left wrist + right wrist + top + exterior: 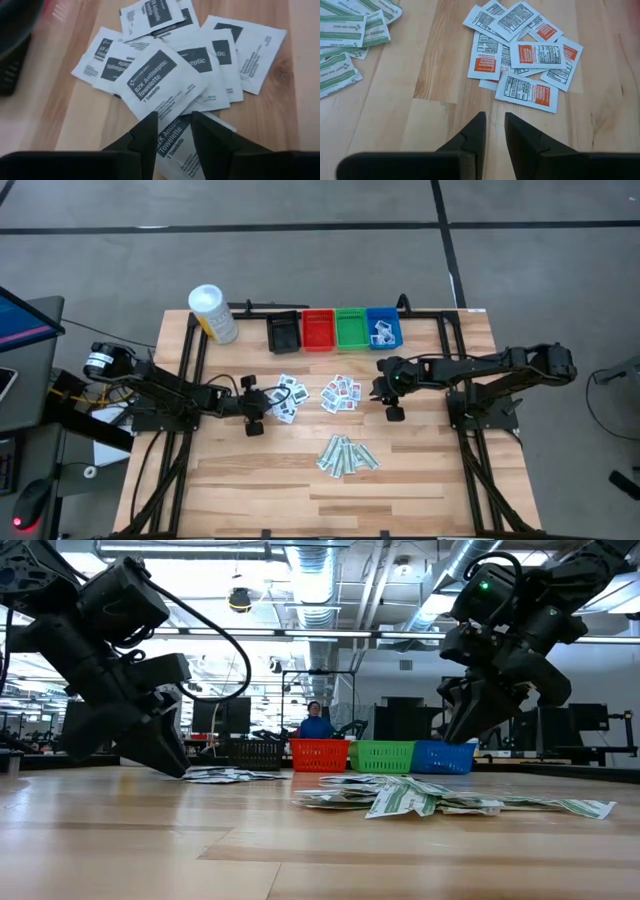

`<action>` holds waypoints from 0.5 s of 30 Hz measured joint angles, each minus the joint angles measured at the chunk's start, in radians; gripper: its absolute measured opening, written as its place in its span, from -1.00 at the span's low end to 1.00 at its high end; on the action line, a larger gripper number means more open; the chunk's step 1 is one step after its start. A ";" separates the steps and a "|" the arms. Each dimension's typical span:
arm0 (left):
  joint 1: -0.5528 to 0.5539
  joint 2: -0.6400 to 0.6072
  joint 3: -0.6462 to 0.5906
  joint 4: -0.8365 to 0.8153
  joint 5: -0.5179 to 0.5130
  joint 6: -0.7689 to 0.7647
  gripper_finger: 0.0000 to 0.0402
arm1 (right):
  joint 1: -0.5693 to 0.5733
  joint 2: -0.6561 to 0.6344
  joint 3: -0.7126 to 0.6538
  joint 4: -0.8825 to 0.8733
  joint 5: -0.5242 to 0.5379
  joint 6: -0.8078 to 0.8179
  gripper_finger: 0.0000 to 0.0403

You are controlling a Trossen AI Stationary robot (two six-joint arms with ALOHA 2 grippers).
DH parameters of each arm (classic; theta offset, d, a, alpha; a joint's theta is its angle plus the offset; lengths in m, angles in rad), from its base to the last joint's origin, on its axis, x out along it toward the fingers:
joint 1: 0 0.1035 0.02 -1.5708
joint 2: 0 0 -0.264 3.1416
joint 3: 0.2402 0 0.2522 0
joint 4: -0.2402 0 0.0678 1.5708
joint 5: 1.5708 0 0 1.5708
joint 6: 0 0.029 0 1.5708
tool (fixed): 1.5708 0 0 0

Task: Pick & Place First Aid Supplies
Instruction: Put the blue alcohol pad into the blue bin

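We note the left pincer (172, 132) low over the pile of dark-print towelette packets (160, 82) on the surface (250, 475), its fingers a narrow gap apart astride one packet's edge, nothing held yet. To do this well we should pinch only that top packet and lift straight, so its neighbours stay flat. Farther off, the right pincer (492, 131) hovers narrow and empty short of the red-print packets (522, 55), green strips (345, 40) beside them, bins (335, 330) beyond.

A white canister (212, 313) with a yellow label stands at the wooden table's (420, 470) far edge beside 4 small bins: black (283, 332), red (318, 330), green (351, 328), blue (384, 327).
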 joint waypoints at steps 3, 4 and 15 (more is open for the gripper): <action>0.005 0.000 0.000 0.000 0.009 0.008 -0.51 | 0.000 0.000 0.000 0.000 0.000 0.000 -0.68; 0.007 0.000 0.000 0.001 0.011 0.009 -0.53 | 0.000 0.000 0.000 0.001 0.000 0.000 -0.68; 0.008 0.001 -0.001 0.005 0.010 0.010 -0.85 | 0.000 0.000 0.000 0.016 0.000 0.001 -0.68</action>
